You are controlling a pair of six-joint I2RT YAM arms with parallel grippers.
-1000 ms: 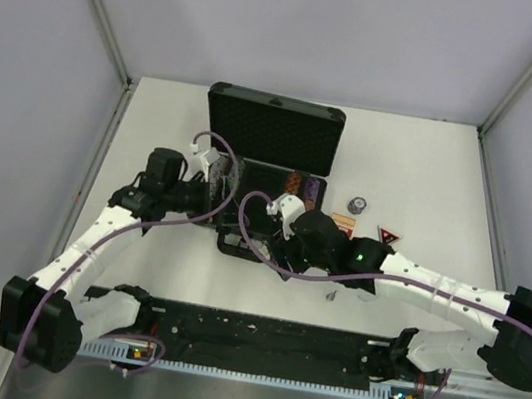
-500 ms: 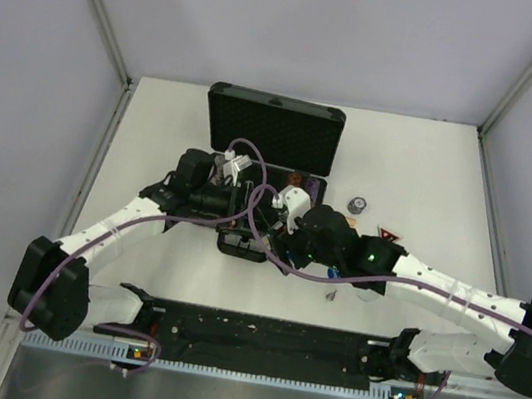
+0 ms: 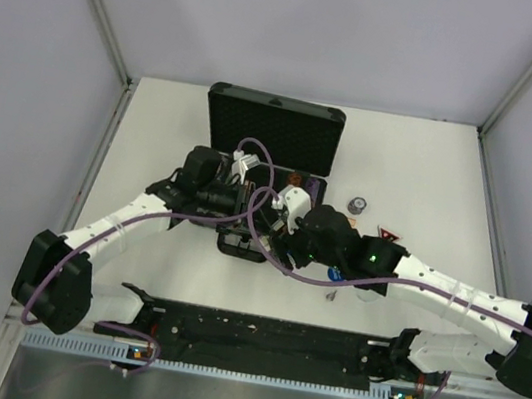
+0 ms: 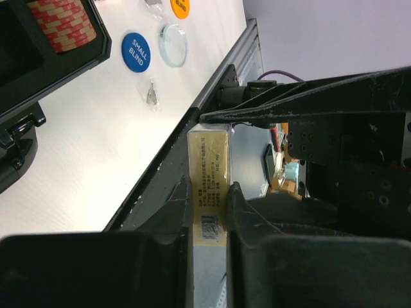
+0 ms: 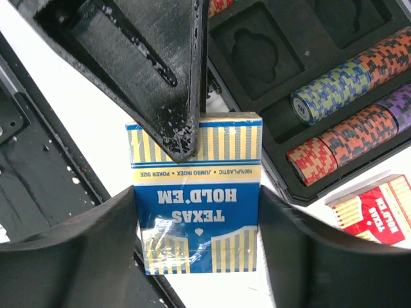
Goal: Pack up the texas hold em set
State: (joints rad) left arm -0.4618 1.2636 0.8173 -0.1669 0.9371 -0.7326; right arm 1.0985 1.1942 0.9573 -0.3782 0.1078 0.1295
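1. The two pincers meet over the near rim of the open black case [image 3: 273, 130]. Its lid stands up on their far side, and both arms crowd the case front.
2. White table [image 3: 432, 175] shows on the outer side of each pincer, out to the metal edge rails. A black rail [image 4: 160, 160] runs along the table's near edge, below the left pincer.
3. Right pincer [image 5: 196, 199]: spread to card-box width, fingers pressed on the two long edges of the blue card box [image 5: 192, 256].
4. Left pincer [image 4: 207, 186]: nearly closed, fingers on the same box's broad faces, gripping the opposite end. Both grip the box, which is clear of the table.
5. The box face, seen upside down from the right pincer, reads "TEXAS HOLD'EM" and "100% PLASTIC · JUMBO INDEX · POKER SIZE". It has yellow and blue stripes and a shiny wrap. The narrow side carries a barcode.
6. Beyond the right pincer, the case tray holds rows of chips [image 5: 334, 90] in blue, orange, red and purple. A red card box [image 5: 379, 208] lies on the table just outside the case.
7. Beyond the left pincer, a blue button [image 4: 135, 51] reads "SMALL BLIND". A clear disc [image 4: 173, 45] lies just beside it.
8. A red triangle [image 3: 388, 237] lies on the table beside the right arm.
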